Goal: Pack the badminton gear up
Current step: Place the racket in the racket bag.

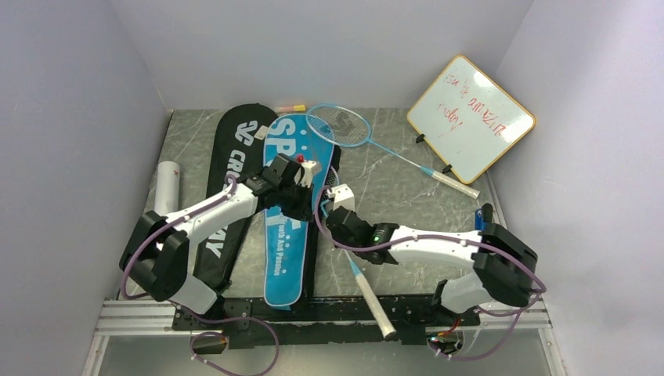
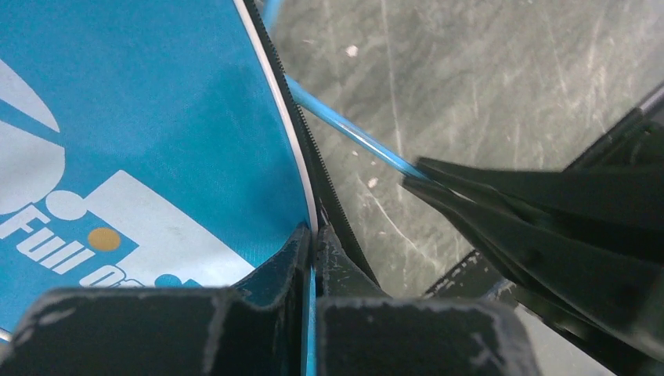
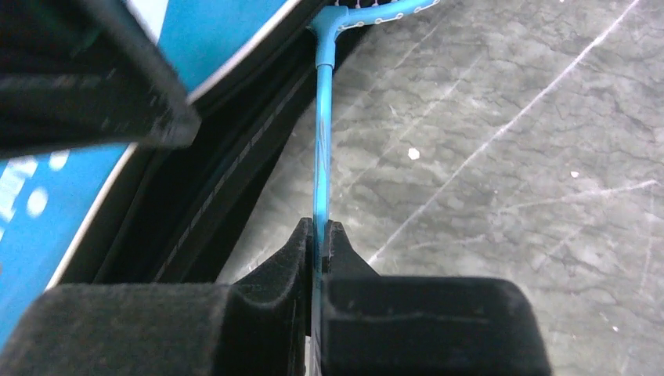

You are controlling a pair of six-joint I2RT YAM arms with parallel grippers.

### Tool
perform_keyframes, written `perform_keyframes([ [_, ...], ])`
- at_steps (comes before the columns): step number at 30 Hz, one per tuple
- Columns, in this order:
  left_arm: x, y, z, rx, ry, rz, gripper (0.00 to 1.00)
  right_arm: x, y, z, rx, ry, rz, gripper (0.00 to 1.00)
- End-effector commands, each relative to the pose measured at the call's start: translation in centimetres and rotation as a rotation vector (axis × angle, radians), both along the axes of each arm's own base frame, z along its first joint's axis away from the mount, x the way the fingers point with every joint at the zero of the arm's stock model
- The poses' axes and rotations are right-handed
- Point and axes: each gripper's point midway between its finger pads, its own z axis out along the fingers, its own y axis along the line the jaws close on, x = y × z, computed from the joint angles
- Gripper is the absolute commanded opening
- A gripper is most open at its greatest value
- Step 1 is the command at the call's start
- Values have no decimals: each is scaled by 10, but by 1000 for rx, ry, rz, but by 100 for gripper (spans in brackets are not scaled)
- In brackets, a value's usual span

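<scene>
1. Left gripper (image 2: 313,235): clenched on the rim of the blue bag (image 1: 283,243), with the white piping and zipper tape pinched between its pads.
2. The blue bag lies flat on the grey marble table (image 1: 407,196), lengthwise away from the arm bases. Its white lettering faces up and its narrow end is toward the bases.
3. Right gripper (image 3: 319,235): clamped on the thin shaft of a light-blue racket (image 3: 321,117), just beside the bag's open edge.
4. That racket's white-wrapped handle points back toward the bases. Its throat sits close by the bag's dark zipper edge; the bag's blue cover hides most of the head in the top view.
5. The two grippers are near each other, with fingertips almost meeting at the bag's rim.
6. The black bag (image 1: 235,149) lies flat alongside the blue one, on the left arm's side and touching it.
7. A second light-blue racket (image 1: 338,125) lies on the table beyond the bags, its handle toward the whiteboard (image 1: 470,117).
8. A white tube (image 1: 166,184) stands near the left wall.
</scene>
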Motion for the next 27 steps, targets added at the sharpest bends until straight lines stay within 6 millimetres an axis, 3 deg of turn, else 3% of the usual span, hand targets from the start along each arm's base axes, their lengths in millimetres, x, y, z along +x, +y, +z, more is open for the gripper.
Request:
perform_keyframes([
  [1,-24,-13,30,-112,-17,-110,5,36,32,32,136,-87,-72,0],
  [10,-44,-16,58,-230,-16,-122,5,85,31,27,311,8,-319,0],
  [17,-66,-20,38,-295,75,-153,5,114,44,24,477,23,-438,0],
  [22,-76,-23,36,-344,104,-167,5,131,45,22,632,26,-517,1],
  [24,-76,-23,35,-352,102,-157,5,135,44,19,699,47,-532,7],
  [27,-67,-15,23,-283,79,-105,5,132,49,17,717,91,-461,29],
])
